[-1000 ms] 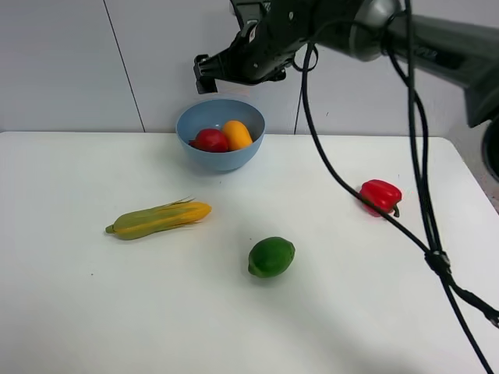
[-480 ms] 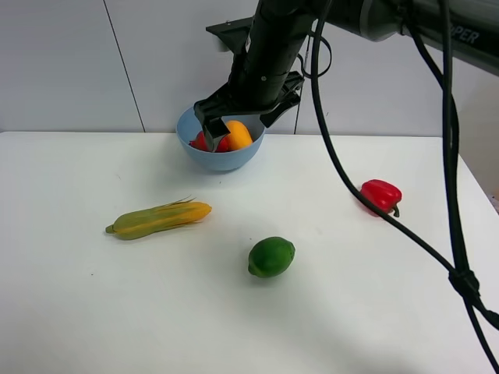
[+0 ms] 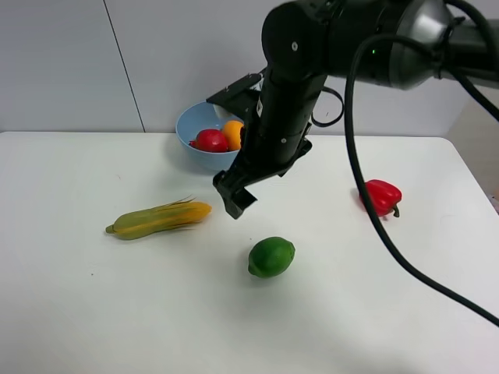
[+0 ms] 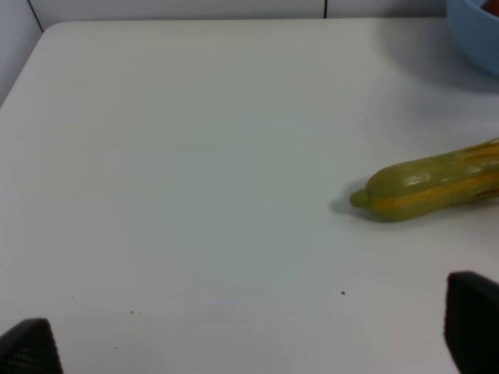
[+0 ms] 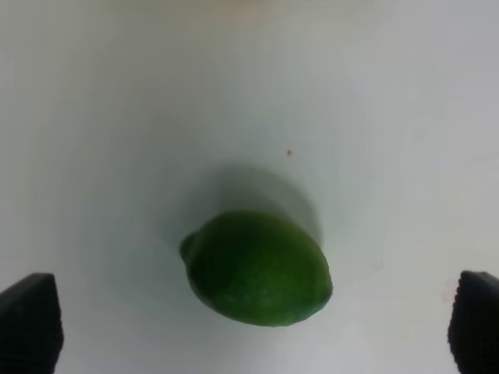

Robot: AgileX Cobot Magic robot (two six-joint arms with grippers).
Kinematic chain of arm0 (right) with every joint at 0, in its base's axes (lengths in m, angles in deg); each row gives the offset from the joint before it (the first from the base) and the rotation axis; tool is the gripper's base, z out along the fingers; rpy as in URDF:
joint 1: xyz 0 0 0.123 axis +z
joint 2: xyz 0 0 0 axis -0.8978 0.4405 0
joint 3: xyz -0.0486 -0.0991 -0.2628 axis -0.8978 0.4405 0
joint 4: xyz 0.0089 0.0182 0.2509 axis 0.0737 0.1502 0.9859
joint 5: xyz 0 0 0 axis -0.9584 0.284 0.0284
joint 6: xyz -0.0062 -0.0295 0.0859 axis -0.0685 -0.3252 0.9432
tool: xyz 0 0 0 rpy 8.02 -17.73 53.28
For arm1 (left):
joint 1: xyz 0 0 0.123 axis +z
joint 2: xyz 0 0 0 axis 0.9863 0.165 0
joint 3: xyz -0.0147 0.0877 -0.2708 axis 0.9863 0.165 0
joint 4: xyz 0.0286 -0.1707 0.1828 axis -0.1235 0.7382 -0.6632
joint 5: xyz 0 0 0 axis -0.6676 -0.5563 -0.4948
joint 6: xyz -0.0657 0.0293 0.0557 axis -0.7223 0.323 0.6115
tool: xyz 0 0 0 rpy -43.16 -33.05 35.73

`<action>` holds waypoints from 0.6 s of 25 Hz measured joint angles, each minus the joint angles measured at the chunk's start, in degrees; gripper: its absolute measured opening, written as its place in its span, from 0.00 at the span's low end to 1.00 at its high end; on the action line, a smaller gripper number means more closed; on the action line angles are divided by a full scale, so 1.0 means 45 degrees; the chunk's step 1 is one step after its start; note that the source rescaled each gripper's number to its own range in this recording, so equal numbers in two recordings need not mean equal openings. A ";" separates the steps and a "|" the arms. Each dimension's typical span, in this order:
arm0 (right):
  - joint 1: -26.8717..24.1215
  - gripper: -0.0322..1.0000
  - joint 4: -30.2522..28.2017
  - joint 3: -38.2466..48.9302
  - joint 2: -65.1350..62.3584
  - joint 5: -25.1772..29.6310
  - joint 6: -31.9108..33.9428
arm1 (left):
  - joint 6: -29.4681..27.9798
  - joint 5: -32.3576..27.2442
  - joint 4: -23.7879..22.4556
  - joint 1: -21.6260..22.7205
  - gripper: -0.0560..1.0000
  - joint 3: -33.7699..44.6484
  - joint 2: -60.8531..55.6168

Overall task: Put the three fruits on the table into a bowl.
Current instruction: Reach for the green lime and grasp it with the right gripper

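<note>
2 of the 3 fruits lie in the light-blue bowl (image 3: 201,158), which stands at the table's (image 3: 78,312) far edge, a little left of its middle. They are the red pomegranate (image 3: 211,140) and, touching it, the orange-yellow mango (image 3: 231,132), partly hidden behind the right arm. The green lime (image 3: 271,257) is outside the bowl and lies on its side near the middle of the table, well apart from the bowl.

The right gripper (image 3: 234,201) hangs over the table between the bowl and the lime, pointing down. Its jaws are spread wide and hold nothing. In its wrist view the 2 dark fingertips (image 5: 31,323) sit at either side, with the lime on the table between them, touching neither.

The left gripper (image 4: 251,336) is also spread wide and empty, over bare tabletop toward the table's left edge. The yellow-green corn cob (image 3: 158,219) lies ahead of it, left of the lime. A red bell pepper (image 3: 380,195) with a green stem rests toward the right edge.
</note>
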 joint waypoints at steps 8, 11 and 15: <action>0.0000 1.00 -0.0242 0.2051 -0.0012 -0.1822 -0.5740 | 0.0000 0.0000 0.0000 0.0000 1.00 0.0000 0.0000; 0.0000 1.00 -0.0251 0.2270 -0.0012 -0.2160 -0.7854 | 0.0000 0.0000 0.0000 0.0000 1.00 0.0000 0.0000; 0.0060 1.00 -0.0361 0.2270 0.0000 -0.2223 -0.8730 | 0.0000 0.0000 0.0000 0.0000 1.00 0.0000 0.0000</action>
